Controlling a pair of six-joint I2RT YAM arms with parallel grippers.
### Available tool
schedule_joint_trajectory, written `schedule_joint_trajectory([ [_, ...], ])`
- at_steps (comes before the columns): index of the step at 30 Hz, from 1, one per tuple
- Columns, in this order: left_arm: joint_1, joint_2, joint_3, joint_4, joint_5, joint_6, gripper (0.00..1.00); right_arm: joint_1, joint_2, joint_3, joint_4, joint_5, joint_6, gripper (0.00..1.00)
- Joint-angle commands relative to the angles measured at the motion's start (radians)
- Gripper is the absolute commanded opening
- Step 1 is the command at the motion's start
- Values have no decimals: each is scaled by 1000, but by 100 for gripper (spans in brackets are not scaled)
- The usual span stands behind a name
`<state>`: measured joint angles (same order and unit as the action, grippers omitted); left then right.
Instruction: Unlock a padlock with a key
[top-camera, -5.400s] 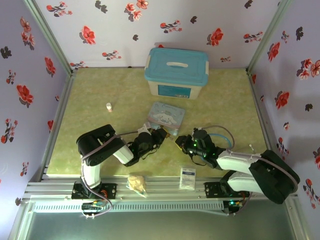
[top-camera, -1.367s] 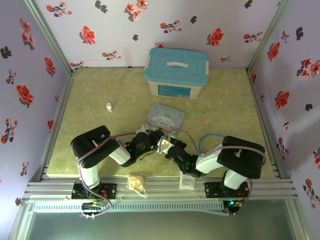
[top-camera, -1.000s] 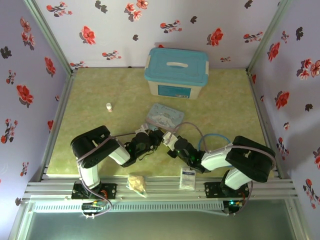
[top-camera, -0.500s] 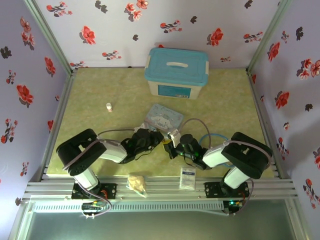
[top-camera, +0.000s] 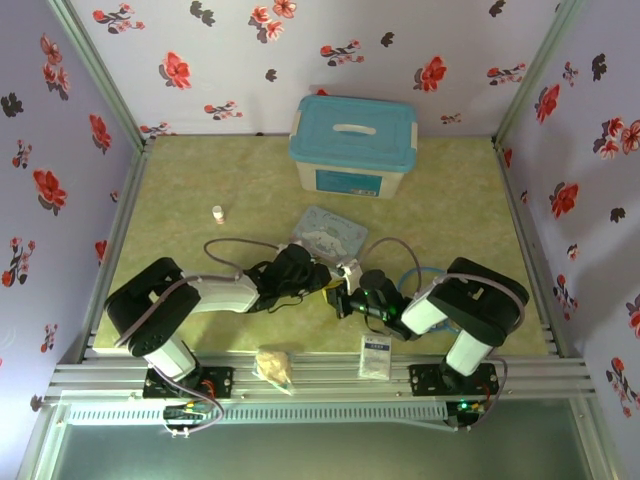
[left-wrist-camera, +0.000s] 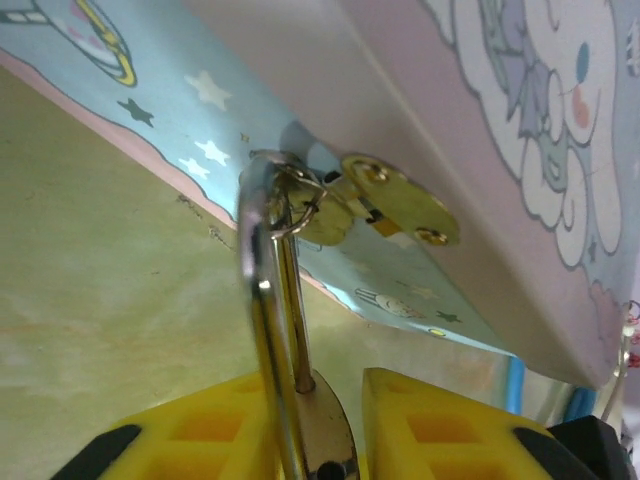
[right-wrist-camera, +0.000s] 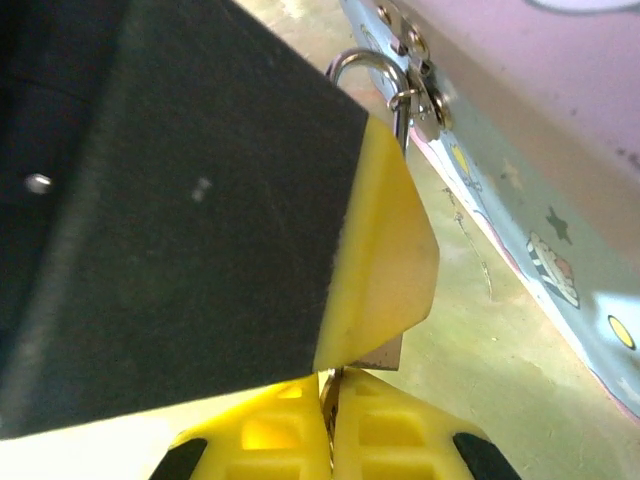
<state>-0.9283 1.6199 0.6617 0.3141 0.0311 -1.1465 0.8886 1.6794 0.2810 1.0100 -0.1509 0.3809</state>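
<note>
Presently: padlock hung at the tin's clasp, both grippers closed in on it

Padlock (left-wrist-camera: 270, 310): the left wrist view shows its silver shackle (left-wrist-camera: 262, 230) running upward and hooked through a small ring at the brass clasp (left-wrist-camera: 395, 200) on the edge of the pastel cartoon tin (left-wrist-camera: 480, 140). The lower end of the padlock sits between the yellow fingers (left-wrist-camera: 430, 425) of the left gripper (left-wrist-camera: 315, 390). These fingers stand a little apart with the metal between them. Whether they press it or merely flank it cannot be told.

The right wrist view shows the shackle's curved top at the clasp (right-wrist-camera: 425, 95) from the other side. A yellow-tipped black finger (right-wrist-camera: 385, 250) of the left arm hides most of the lock's body. Below it the right gripper (right-wrist-camera: 332, 392) is clenched, with a thin blade of dull metal, the key (right-wrist-camera: 329, 376), nipped between its pads.

The top external view gives neither key nor shackle clearly. It does show the left gripper (top-camera: 322, 277) and right gripper (top-camera: 346, 294) meeting tip to tip at the near corner of the tin (top-camera: 330, 232).

Surroundings: a mottled yellow-green table surface (top-camera: 200, 180). A white box with a blue lid (top-camera: 352, 145) stands at the far side, and a small white bottle (top-camera: 218, 214) well to the left. A white packet (top-camera: 375, 356) and a crumpled tan object (top-camera: 273, 365) lie by the aluminium rail (top-camera: 320, 380) at the near edge. Lilac walls (top-camera: 60, 120) printed with red flowers close three sides.
</note>
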Motion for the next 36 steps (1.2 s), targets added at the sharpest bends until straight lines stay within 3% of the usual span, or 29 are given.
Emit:
schedule_joint_trajectory([
  [1,-4,-41,53,-190,-17,127,27,-1,44,2,50,5,62,1],
  [6,-7,-35,98,-335,-75,191,30,4,68,6,99,19,105,1],
  [13,-29,-29,139,-396,-130,244,31,8,135,24,185,3,189,2],
  [18,-32,-13,142,-400,-143,253,22,5,179,-6,287,16,225,4],
  [21,-32,-2,153,-413,-140,255,24,6,168,11,241,22,225,8],
  [23,-35,6,163,-430,-140,254,24,10,138,28,167,35,223,20],
  [27,-32,19,160,-451,-154,258,15,15,72,26,85,51,209,23],
  [36,-32,6,252,-662,-279,371,13,10,-4,17,13,78,219,27],
])
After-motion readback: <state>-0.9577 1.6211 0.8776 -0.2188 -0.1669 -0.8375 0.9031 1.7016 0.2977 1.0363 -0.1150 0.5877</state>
